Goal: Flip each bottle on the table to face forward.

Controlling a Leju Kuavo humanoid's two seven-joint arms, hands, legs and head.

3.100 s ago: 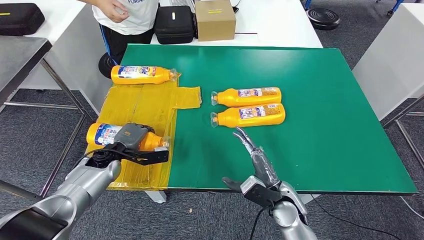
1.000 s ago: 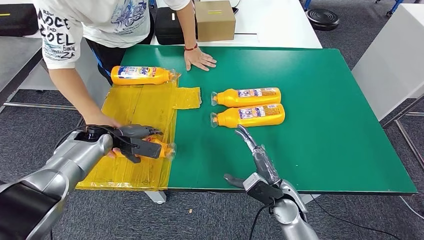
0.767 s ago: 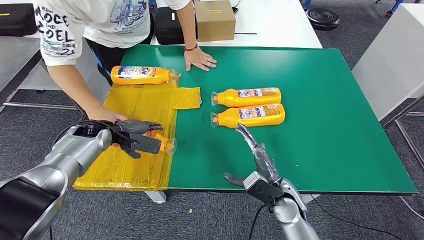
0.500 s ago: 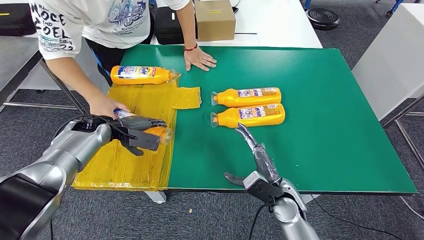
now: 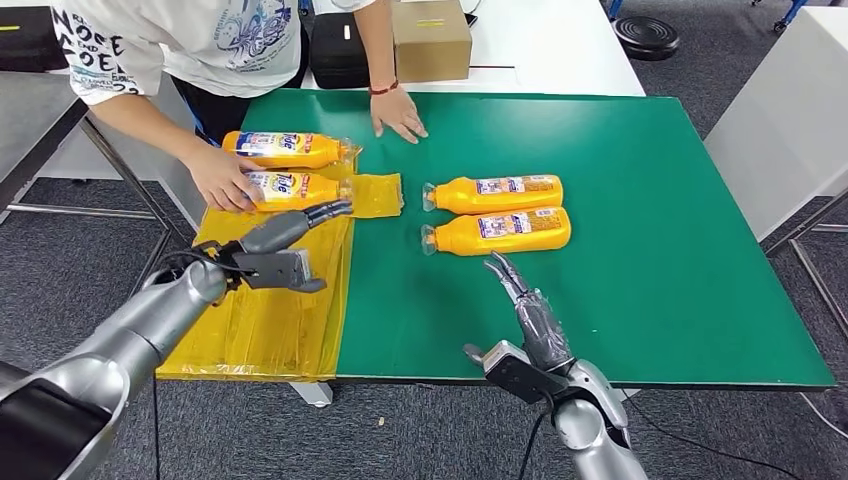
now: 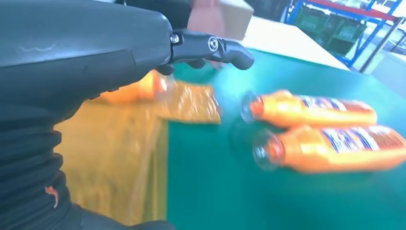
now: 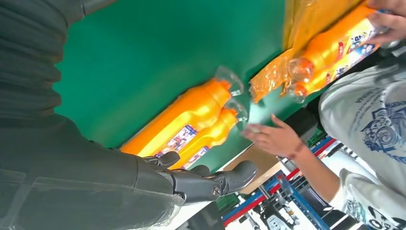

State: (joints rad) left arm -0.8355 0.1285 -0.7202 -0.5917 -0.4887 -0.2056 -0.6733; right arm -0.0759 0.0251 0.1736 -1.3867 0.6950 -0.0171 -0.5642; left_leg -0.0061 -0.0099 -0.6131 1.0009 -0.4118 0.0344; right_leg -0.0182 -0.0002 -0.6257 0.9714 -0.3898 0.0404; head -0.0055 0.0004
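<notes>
On the yellow sheet (image 5: 270, 320), the left hand (image 5: 280, 250) hovers empty, fingers spread, near a bottle (image 5: 295, 188) pinned by a person's hand (image 5: 222, 180). The right hand (image 5: 530, 310) is released too, just short of the two bottles (image 5: 500, 230) on the green surface (image 5: 650, 250).

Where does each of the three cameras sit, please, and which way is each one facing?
Head view: high on the robot, looking forward and down at the green table; both silver arms, left hand and right hand show.
Left wrist view: behind the left hand, facing the two bottles on the green.
Right wrist view: behind the right hand, facing those bottles and a person.
Shared: both wrist views show the same bottle pair.
</notes>
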